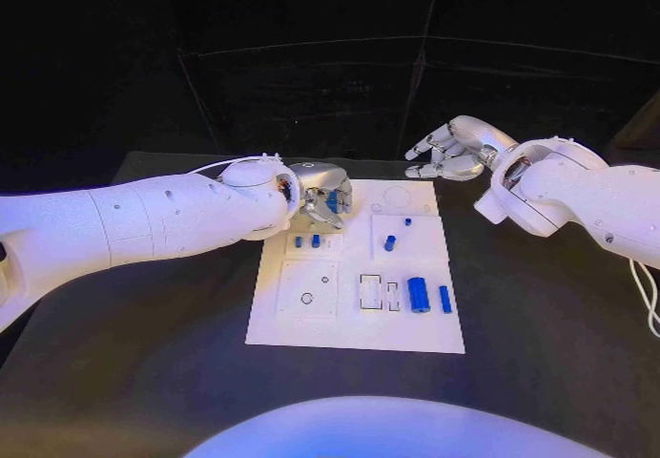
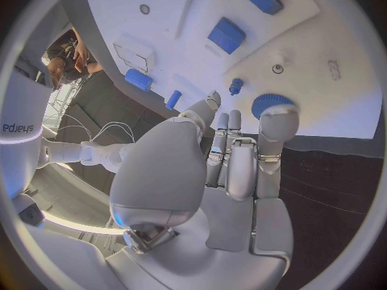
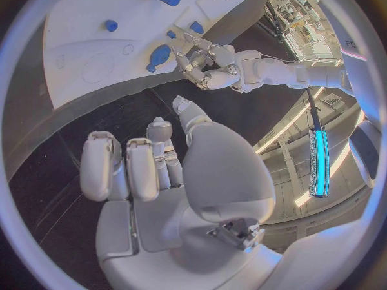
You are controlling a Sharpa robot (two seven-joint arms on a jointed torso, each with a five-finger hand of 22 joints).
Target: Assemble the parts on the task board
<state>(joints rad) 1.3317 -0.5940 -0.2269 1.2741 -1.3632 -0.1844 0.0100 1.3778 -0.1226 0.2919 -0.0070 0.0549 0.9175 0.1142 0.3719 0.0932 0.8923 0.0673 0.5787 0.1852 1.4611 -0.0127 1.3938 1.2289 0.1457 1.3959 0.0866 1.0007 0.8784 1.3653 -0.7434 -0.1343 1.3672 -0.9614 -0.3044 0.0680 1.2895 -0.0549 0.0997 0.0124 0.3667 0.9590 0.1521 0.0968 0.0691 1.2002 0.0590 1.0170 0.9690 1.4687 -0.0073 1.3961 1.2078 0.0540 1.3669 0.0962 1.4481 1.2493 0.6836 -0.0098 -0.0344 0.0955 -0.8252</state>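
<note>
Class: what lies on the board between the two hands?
Head view: between the left hand and right hand, bare white board with a faint circle outline; no parts.

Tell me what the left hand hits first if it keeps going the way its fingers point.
Probably the round blue part just past the left hand's fingertips, on the task board. Depth is unclear, so the fingers may already be touching it.

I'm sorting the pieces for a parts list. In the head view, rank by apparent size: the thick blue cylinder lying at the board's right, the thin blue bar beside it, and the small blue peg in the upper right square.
1. Thick blue cylinder
2. Thin blue bar, similar length but narrower
3. Small blue peg
</note>
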